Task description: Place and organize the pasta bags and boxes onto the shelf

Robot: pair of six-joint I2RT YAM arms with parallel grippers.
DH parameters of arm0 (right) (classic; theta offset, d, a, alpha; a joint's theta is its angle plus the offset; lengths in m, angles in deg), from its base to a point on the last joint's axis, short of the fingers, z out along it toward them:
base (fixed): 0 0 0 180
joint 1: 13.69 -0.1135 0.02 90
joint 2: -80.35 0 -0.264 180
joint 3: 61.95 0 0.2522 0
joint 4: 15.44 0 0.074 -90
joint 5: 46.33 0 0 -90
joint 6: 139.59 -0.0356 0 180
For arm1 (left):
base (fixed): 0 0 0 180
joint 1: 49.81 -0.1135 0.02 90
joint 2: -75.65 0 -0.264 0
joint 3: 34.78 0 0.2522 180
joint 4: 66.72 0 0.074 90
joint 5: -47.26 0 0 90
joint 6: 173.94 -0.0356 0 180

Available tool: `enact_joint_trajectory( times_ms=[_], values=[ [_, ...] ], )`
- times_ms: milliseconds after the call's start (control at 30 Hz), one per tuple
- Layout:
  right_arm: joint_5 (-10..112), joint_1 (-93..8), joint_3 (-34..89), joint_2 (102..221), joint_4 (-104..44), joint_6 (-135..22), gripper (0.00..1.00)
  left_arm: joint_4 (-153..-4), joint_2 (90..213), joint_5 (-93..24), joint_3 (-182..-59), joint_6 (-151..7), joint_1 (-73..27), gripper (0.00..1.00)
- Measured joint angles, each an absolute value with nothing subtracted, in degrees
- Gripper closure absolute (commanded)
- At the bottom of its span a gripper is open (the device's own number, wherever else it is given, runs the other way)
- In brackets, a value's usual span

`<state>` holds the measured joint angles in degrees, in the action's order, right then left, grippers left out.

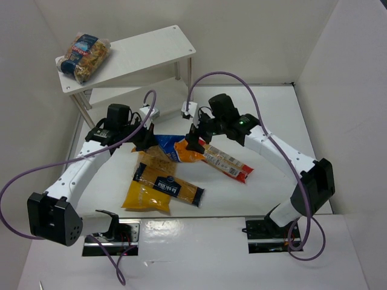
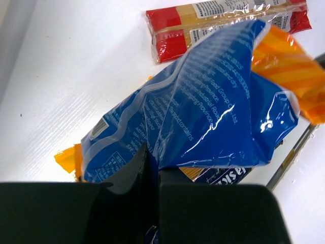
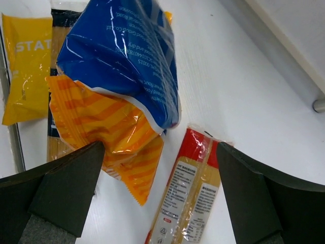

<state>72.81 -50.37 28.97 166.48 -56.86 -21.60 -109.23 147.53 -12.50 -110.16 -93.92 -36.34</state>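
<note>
My left gripper [image 1: 145,138] [image 2: 152,168] is shut on the edge of the blue bag with the orange end [image 1: 172,148] [image 2: 203,107]. My right gripper [image 1: 195,140] [image 3: 160,152] is open, its jaws wide apart above the bag's orange end [image 3: 101,127] and the long red-and-clear pack [image 1: 227,162] [image 3: 188,198]. The big yellow bag [image 1: 145,196] [image 3: 25,66] lies nearer the front, with the long yellow pack with the dark-blue label [image 1: 169,184] across it. The clear spiral-pasta bag [image 1: 84,55] lies on the top board of the white shelf [image 1: 151,51].
The shelf stands at the far left against the white walls. Its lower board [image 1: 121,93] shows under the top one. Purple cables loop over both arms. The red pack also shows at the top of the left wrist view [image 2: 223,23].
</note>
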Motion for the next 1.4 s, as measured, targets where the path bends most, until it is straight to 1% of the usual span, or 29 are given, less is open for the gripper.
enact_joint_trajectory(
  times_ms=[133,467,733,1000,1200,1400],
  values=[
    [73.32,-52.27,29.87,168.17,-57.28,-21.56,0.01,-109.95,147.53,-12.46,-110.95,-94.25,-36.84,1.0],
    [77.6,-52.71,32.19,166.9,-58.0,-22.72,0.01,-109.28,147.86,-12.94,-111.96,-94.03,-37.15,1.0],
    [78.54,-55.18,34.13,166.94,-59.68,-23.17,0.01,-109.21,150.89,-15.3,-116.98,-92.59,-37.21,1.0],
    [69.71,-58.85,34.94,168.69,-58.55,-23.15,0.01,-109.69,151.03,-15.41,-118.32,-92.26,-37.3,1.0],
    [60.16,-59.36,34.72,170.79,-55.29,-23.35,0.01,-110.74,150.87,-14.84,-118.32,-91.39,-37.3,1.0],
    [55.44,-59.36,34.68,172.01,-52.73,-23.35,0.01,-112.62,149.82,-13.09,-118.62,-91.43,-38.02,1.0]
  ],
)
